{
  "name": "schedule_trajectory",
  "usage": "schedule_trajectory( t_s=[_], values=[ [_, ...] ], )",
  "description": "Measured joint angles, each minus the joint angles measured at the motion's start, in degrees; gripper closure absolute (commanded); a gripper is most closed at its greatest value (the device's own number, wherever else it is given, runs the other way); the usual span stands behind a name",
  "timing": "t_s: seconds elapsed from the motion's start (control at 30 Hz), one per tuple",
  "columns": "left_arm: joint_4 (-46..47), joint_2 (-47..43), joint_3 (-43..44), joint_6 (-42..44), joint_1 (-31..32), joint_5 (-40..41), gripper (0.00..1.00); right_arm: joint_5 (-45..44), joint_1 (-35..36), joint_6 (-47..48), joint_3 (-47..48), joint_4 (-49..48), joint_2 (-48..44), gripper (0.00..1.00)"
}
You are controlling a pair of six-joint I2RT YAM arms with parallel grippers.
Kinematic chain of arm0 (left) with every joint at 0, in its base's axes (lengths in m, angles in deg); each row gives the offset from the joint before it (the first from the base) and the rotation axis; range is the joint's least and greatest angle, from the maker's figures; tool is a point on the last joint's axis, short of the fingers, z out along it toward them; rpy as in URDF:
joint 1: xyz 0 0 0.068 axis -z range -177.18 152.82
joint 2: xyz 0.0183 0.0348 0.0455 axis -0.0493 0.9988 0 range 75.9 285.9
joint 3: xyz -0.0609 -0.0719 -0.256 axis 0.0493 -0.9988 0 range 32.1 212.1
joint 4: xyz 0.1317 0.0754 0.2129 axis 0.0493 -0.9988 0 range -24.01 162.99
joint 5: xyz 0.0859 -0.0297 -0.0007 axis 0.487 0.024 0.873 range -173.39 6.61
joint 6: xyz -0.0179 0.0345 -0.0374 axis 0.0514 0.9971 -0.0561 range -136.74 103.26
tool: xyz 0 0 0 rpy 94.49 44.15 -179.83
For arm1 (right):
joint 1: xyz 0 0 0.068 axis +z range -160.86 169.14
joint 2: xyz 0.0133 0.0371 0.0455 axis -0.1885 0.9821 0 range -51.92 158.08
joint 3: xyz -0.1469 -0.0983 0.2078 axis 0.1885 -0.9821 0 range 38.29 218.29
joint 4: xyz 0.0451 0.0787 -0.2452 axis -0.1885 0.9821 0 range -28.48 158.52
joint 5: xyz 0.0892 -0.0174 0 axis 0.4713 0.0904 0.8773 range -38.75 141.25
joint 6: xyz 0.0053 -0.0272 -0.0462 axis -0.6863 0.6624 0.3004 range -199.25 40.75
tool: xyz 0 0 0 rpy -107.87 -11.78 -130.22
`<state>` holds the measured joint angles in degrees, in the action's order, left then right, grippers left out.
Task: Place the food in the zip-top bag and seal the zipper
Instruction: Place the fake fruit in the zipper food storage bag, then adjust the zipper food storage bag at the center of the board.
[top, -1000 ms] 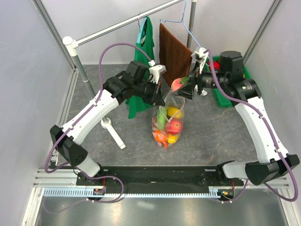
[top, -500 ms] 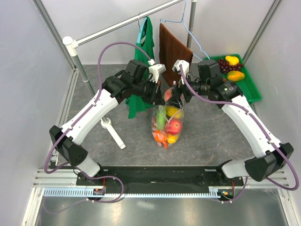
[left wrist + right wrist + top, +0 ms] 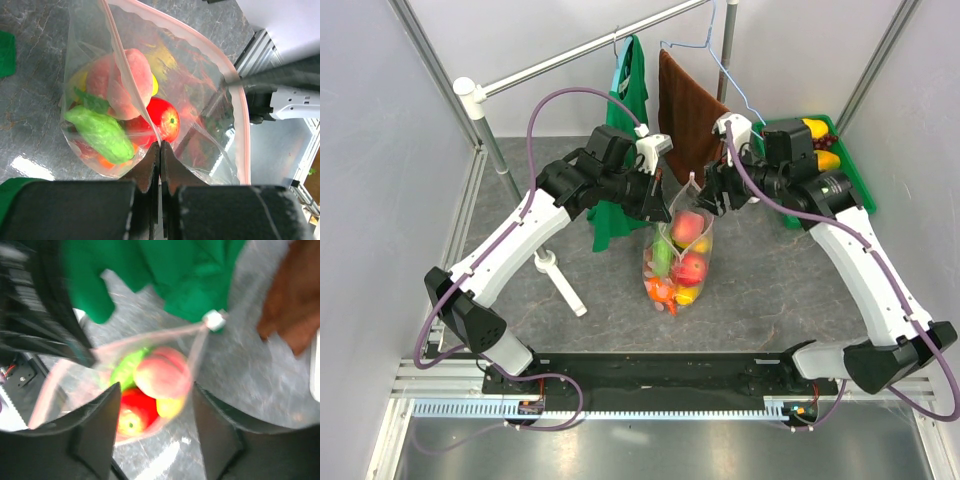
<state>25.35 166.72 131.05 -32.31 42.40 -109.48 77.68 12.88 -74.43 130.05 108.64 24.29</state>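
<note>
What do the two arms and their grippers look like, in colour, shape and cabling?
The left arm and the right arm both have white, rounded links joined by black cylindrical joints. A purple cable loops along each arm. The left gripper and the right gripper have black, wedge-shaped fingers. No markings are legible.

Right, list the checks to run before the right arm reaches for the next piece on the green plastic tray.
1. Left gripper shut on the rim of the clear pink-dotted zip-top bag: ok.
2. Bag mouth held open: ok.
3. Right gripper fully open: not ok.
4. Pink toy peach inside the bag: ok.
5. Food waiting on the green plastic tray, such as the yellow toy fruit: ok.
6. Pale pink zipper sealed: not ok.
</note>
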Motion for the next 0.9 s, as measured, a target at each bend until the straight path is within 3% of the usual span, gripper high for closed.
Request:
schedule_trajectory(
  t_s=[0.13,0.17,0.2,0.37,0.5,0.7,0.9],
  values=[
    [0.00,0.00,0.11,0.00,0.00,-0.02,0.98,-2.03,-2.62,-1.20,0.00,3.08,0.85,0.44],
    [0.00,0.00,0.11,0.02,0.00,-0.02,0.98,-2.23,-2.84,-1.29,0.00,3.72,1.16,0.48],
    [0.00,0.00,0.11,0.00,0.02,-0.02,0.98,-2.25,-2.89,-1.42,0.00,4.22,1.38,0.59],
    [-0.02,0.00,0.48,0.02,0.15,-0.02,0.98,-0.68,-2.86,-1.38,-0.02,6.47,2.16,0.72],
    [-0.15,0.02,1.18,0.24,0.90,0.00,0.98,5.68,-2.97,-0.70,-0.55,8.98,2.89,1.00],
    [-2.51,2.36,7.76,1.99,4.11,-0.02,0.98,16.52,-3.39,-2.54,-3.04,9.44,1.07,1.00],
    [-5.66,7.87,20.04,6.01,6.88,-2.71,0.98,19.76,-3.67,-12.55,-7.93,0.07,-8.79,1.00]
  ],
)
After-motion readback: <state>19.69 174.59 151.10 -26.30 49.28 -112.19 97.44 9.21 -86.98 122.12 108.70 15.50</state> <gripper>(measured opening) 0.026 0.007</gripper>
